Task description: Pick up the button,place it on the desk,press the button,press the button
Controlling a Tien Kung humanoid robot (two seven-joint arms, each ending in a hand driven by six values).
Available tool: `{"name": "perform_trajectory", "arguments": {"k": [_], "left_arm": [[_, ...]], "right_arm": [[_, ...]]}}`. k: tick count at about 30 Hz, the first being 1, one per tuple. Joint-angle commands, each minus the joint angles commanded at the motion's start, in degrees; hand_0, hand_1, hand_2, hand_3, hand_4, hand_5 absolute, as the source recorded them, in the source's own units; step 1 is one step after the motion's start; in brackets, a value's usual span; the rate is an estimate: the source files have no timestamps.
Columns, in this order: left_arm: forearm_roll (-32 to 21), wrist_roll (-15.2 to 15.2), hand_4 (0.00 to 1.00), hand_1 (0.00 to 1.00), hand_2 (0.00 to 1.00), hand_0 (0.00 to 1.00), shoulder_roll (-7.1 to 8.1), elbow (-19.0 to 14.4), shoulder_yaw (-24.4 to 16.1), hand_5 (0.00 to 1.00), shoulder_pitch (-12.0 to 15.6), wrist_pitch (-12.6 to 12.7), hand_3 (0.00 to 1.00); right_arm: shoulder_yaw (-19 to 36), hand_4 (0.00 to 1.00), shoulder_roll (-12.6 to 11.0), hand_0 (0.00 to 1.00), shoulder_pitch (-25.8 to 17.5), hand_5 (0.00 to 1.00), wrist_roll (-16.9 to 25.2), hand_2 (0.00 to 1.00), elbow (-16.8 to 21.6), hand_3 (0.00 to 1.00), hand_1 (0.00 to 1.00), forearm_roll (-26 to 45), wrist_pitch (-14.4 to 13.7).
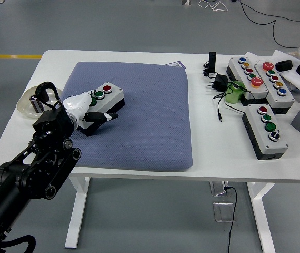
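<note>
A grey button box (107, 101) with a red and a green button on top lies on the blue-grey pad (145, 121), at its left part. My left hand (89, 109) comes in from the lower left and has its white fingers open over the box's left end. The box still rests on the pad. My right arm is out of view.
Several more button boxes (266, 129) stand at the table's right, with a black plug and cable (219, 87) and a green object (235, 92) beside them. A round clear dish (31, 104) sits at the left edge of the white table (23, 142).
</note>
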Motion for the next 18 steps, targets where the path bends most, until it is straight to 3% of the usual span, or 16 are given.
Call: {"name": "perform_trajectory", "arguments": {"k": [11, 12, 17, 18], "left_arm": [[0.0, 3.02, 0.998, 0.998, 0.998, 0.986, -0.26, 3.37, 1.86, 0.724, -1.9, 0.67, 0.998], [0.0, 3.16, 0.998, 0.993, 0.998, 0.916, -0.26, 3.69, 2.11, 0.571, -2.06, 0.73, 0.998], [0.0, 4.65, 0.998, 0.993, 0.998, 0.916, -0.26, 5.41, 3.26, 0.571, -2.94, 1.98, 0.998], [0.0, 5.1, 0.998, 0.945, 0.98, 0.825, -0.26, 5.56, 3.43, 0.543, -3.02, 2.57, 0.998]], "right_arm": [[0.36, 0.226, -0.11, 0.641, 0.05, 0.24, -0.04, 0.628, 0.0, 0.626, 0.573, -0.69, 0.0], [0.38, 0.226, -0.11, 0.641, 0.04, 0.24, -0.05, 0.626, 0.0, 0.626, 0.572, -0.75, 0.0], [0.45, 0.226, -0.13, 0.641, 0.06, 0.24, -0.11, 0.626, 0.0, 0.626, 0.572, -1.04, 0.02], [0.46, 0.227, -0.12, 0.641, 0.08, 0.239, -0.13, 0.626, 0.0, 0.626, 0.572, -1.03, 0.01]]}}
